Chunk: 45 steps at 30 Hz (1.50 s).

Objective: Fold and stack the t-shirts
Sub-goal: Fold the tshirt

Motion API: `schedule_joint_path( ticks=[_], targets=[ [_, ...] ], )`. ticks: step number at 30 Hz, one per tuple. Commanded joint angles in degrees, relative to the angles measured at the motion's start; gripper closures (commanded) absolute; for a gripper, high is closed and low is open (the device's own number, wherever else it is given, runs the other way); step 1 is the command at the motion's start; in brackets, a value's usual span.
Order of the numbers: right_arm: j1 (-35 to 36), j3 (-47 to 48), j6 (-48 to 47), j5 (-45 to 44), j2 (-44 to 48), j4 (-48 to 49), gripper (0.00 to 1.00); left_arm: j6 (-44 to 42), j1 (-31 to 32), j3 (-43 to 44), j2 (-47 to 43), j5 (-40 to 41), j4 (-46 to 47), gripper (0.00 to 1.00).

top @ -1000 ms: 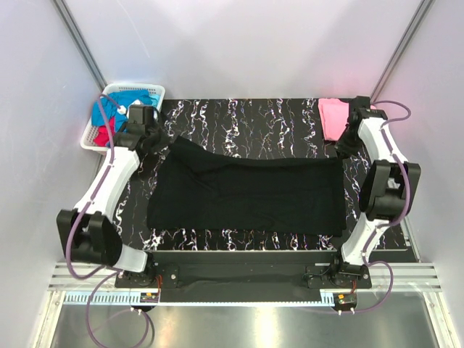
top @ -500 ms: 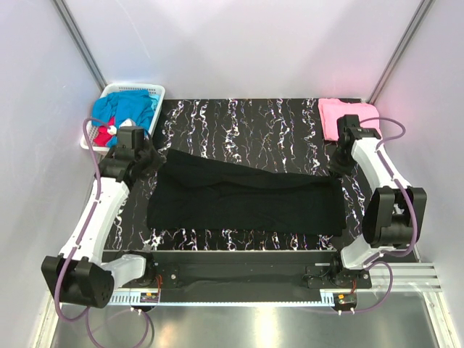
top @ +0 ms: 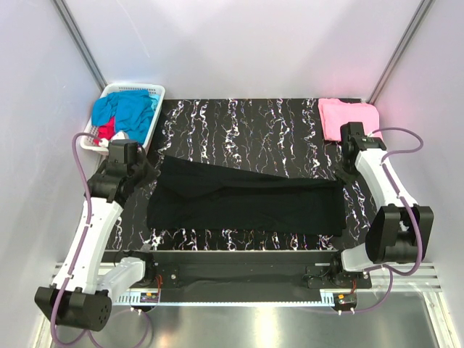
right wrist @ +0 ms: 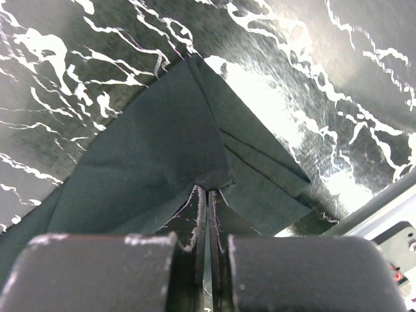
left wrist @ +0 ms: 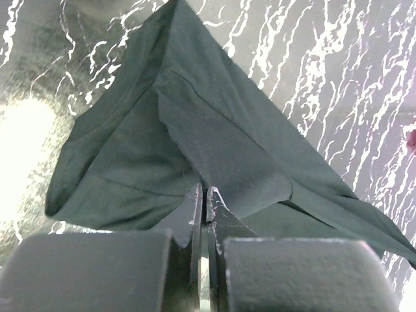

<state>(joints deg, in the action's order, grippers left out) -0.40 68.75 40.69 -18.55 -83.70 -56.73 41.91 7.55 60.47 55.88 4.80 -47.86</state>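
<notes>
Fold, black t-shirt (top: 246, 206): left gripper (left wrist: 205, 190) and right gripper (right wrist: 208, 191) each pinch a corner; best drawn evenly, cloth taut, onto near hem.

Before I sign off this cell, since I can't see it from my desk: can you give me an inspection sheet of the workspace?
Surface: black, white-veined table; no spills seen.
Job's things: black t-shirt spread across the middle; pink t-shirt at the far right corner; blue t-shirt and red t-shirt in the basket.
Clutter: white basket at far left; nothing else seen.
Grippers: left tool and right tool each shut on an end of the black t-shirt.
Cables: purple cables loop off both arms, off the cloth.
Surroundings: plain walls, metal posts.
</notes>
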Motion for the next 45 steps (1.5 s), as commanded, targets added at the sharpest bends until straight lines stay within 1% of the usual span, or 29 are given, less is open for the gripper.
schedule_joint_path(
  ticks=[1,5,6,7,9,10,12,13,14,15,17,19,22,24,28,30,32,33,34,35,36,38,39,41,42,45],
  targets=[
    [0.1,-2.1,4.0,-0.9,2.3,-0.8,1.0,0.5,0.1,-1.4,-2.6,1.5,-1.8,0.99],
    [0.1,-5.6,4.8,2.4,4.5,-0.5,1.0,1.8,0.2,-3.9,-5.0,1.4,-2.5,0.96],
    [0.1,-7.1,4.7,3.0,5.6,-0.2,1.0,1.8,0.2,-4.7,-5.4,1.2,-2.6,0.93],
    [0.1,-7.9,4.8,3.3,6.2,-0.3,1.0,1.9,0.2,-5.1,-5.7,1.1,-2.7,0.86],
    [0.1,-10.6,5.6,4.6,9.6,-0.5,1.0,2.5,0.2,-6.4,-6.7,1.4,-3.9,0.84],
    [0.1,-11.7,6.1,4.7,11.3,-0.3,0.92,3.0,0.2,-6.7,-7.3,1.4,-4.9,0.76],
    [1.5,-14.2,7.4,4.5,16.4,-0.4,0.86,4.1,0.3,-7.6,-9.0,2.2,-6.1,0.65],
    [1.5,-14.8,7.7,4.3,18.2,-0.2,0.82,5.3,0.3,-7.9,-9.7,2.8,-7.1,0.54],
    [1.7,-15.2,8.1,3.7,19.9,0.3,0.71,6.2,0.4,-8.1,-10.5,3.7,-7.9,0.43],
    [1.6,-15.5,7.9,3.5,22.1,0.8,0.64,6.6,0.4,-8.5,-12.1,4.3,-8.0,0.39],
    [1.6,-14.8,7.2,2.9,22.9,1.0,0.63,7.7,0.4,-8.8,-13.3,5.0,-8.1,0.34],
    [1.7,-13.0,6.9,2.6,21.7,0.6,0.64,7.7,0.4,-8.4,-13.3,5.1,-8.1,0.33],
    [1.9,-10.8,6.9,2.7,19.3,-0.7,0.67,6.9,0.4,-6.9,-11.2,3.8,-7.3,0.33],
    [2.0,-10.8,6.7,3.0,18.7,1.0,0.68,6.0,0.5,-6.1,-10.0,2.5,-6.0,0.33],
    [2.1,-11.4,2.7,7.3,15.7,6.2,0.68,2.9,0.8,-6.1,-7.0,-7.1,1.9,0.33],
    [2.2,-10.7,0.4,10.5,11.7,8.0,0.68,2.3,1.6,-5.7,-3.1,-10.3,3.8,0.33],
    [2.6,-10.2,-1.4,13.0,8.8,9.4,0.68,1.7,2.5,-4.0,0.7,-10.2,4.5,0.33],
    [2.8,-9.4,-1.4,13.1,5.9,10.0,0.68,1.4,3.8,-3.3,4.8,-10.1,4.7,0.33],
    [3.2,-9.1,-1.5,13.4,4.6,10.4,0.68,1.0,4.6,-2.4,6.9,-8.9,4.6,0.33],
    [3.3,-8.2,-2.8,15.4,3.0,11.1,0.67,0.9,6.0,-0.9,11.4,-8.5,4.6,0.33],
    [3.5,-7.7,-2.7,15.5,0.1,10.9,0.67,0.7,6.8,-0.1,13.6,-8.3,4.5,0.33],
    [4.2,-6.8,-3.2,15.7,-2.5,10.9,0.68,0.7,9.0,2.2,18.9,-7.3,4.4,0.33],
    [4.4,-6.7,-3.2,15.5,-4.3,10.9,0.68,0.7,9.8,3.0,23.8,-7.3,4.4,0.33],
    [5.1,-6.9,-3.3,15.3,-5.9,11.2,0.67,1.2,12.2,5.1,28.7,-6.6,4.3,0.34],
    [5.1,-7.0,-3.2,15.1,-6.3,11.3,0.67,1.9,12.9,5.7,32.5,-5.5,4.4,0.34],
    [5.2,-7.2,-3.9,15.1,-7.8,11.3,0.66,2.6,14.5,7.6,37.1,-5.0,4.4,0.34]
  ],
)
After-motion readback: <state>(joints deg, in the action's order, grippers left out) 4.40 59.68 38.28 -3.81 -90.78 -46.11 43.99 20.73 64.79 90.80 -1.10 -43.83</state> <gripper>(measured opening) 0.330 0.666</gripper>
